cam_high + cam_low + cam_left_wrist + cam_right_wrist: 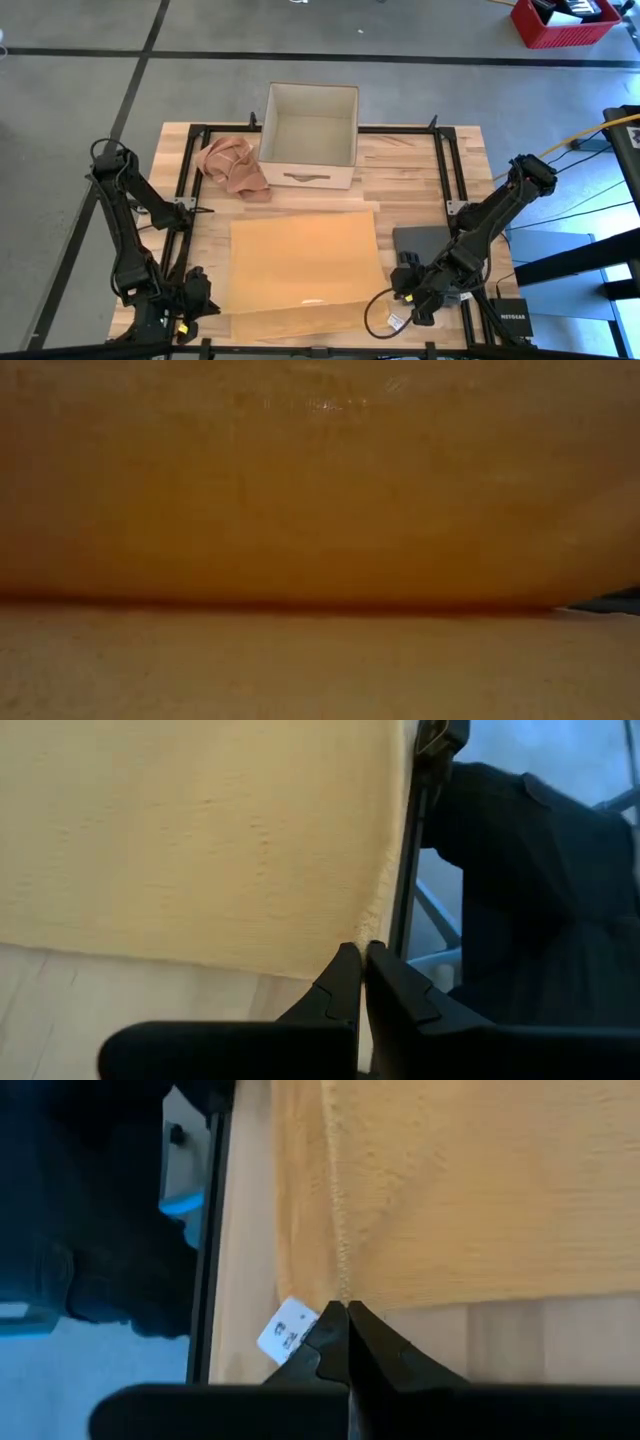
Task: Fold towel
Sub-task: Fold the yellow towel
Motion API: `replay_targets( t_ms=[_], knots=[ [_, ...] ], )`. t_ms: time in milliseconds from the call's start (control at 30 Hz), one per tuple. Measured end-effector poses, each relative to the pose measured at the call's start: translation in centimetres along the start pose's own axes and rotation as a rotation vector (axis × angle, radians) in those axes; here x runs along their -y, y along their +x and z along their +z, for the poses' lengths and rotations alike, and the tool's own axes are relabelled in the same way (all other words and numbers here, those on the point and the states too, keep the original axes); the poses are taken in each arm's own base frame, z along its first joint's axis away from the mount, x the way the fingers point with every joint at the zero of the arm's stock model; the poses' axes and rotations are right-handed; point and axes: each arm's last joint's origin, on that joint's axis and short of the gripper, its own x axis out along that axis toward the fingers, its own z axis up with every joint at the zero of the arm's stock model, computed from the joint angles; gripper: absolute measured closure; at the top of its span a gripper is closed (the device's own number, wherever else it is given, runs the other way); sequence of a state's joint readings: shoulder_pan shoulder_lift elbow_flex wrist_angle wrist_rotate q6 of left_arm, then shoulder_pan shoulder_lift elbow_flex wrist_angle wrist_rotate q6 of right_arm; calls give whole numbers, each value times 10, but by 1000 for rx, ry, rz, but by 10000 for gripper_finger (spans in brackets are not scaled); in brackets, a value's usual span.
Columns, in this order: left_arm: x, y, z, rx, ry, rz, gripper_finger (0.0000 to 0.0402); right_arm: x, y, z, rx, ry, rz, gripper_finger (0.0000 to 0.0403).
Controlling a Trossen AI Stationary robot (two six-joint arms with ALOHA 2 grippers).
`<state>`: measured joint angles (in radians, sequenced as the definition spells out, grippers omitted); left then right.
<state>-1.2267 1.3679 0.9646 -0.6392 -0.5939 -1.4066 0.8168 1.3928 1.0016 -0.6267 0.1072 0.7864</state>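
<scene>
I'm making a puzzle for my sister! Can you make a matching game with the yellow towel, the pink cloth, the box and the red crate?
Things:
1. yellow towel
2. pink cloth
3. box
4. red crate

Places or states:
A. on the floor
B. crumpled beside the box
C. held up by both grippers
D. open and empty at the table's far side

Pairs: 1-C, 2-B, 3-D, 4-A
</scene>
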Motion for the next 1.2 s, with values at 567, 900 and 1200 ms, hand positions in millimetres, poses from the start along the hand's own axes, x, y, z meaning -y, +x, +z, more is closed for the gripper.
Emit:
replay_targets(
  t_ms=[567, 900, 1200],
  knots=[
    [5, 36, -23, -20, 45, 76, 402, -4, 32, -11, -119, -58, -51, 402],
    [7, 54, -36, -56, 74, 97, 401, -3, 47, -14, -169, -56, -81, 402],
    [6, 56, -33, -76, 55, 103, 312, -1, 49, -17, -181, -68, -127, 309]
  ],
)
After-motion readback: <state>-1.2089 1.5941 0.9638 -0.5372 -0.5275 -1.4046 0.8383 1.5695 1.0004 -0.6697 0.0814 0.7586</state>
